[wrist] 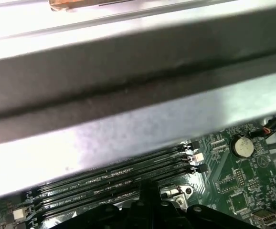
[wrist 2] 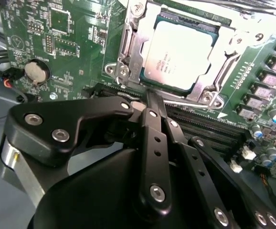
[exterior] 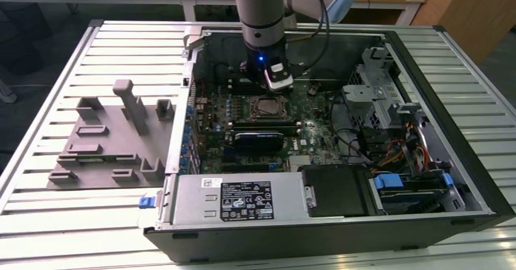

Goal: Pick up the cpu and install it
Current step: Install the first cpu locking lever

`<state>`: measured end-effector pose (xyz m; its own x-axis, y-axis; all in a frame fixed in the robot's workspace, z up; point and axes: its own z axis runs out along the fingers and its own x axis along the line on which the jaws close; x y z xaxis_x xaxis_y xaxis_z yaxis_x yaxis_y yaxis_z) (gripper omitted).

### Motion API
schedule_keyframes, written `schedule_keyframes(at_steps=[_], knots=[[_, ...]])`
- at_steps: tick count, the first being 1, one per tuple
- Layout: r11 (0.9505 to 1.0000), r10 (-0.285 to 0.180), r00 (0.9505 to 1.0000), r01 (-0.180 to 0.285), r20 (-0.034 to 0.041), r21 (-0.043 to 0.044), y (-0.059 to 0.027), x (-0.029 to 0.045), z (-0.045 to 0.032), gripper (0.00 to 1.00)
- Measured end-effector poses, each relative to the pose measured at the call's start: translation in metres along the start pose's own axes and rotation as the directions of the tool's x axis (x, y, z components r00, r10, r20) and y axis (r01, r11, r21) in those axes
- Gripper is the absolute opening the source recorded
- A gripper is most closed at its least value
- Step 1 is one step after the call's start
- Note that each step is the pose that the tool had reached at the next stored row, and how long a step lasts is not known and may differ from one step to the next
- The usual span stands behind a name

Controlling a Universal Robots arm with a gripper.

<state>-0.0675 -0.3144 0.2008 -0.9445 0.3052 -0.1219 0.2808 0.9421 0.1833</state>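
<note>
Cpu (wrist 2: 185, 55) sits flat in the motherboard socket, framed on all 4 sides by the metal socket bracket (wrist 2: 128, 62). We see the gripper (wrist 2: 150, 102) with its fingers pinched together, holding nothing, its tip just beside the socket's near edge and above the memory slots (wrist 2: 209, 126). In the exterior view, the case walls (exterior: 395, 52) hem the arm (exterior: 262, 16) in.

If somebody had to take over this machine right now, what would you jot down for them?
Gripper: shut, holding nothing, fingertips just beside the socket over the motherboard.
Cpu: already lying flat in its socket, silver top up; in the exterior view it sits mid-board inside the open computer case.
Done: chip picked up and placed.
Left: the metal socket frame around it looks not yet clamped, so check it.
</note>
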Motion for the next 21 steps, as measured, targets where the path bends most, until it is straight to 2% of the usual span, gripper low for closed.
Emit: schedule_keyframes(at_steps=[3,15,17,21], knots=[[1.0,0.0,1.0,0.0,0.0,0.0001,0.0006,-0.0004,-0.0034,0.11],[1.0,0.007,1.0,-0.007,0.0017,0.0007,0.0066,0.0015,-0.0026,0.11],[1.0,0.006,1.0,-0.006,0.0069,-0.0009,0.0067,0.0016,-0.0024,0.11],[1.0,0.003,0.9995,-0.003,0.0308,-0.0086,0.0061,0.0029,-0.0015,0.11]])
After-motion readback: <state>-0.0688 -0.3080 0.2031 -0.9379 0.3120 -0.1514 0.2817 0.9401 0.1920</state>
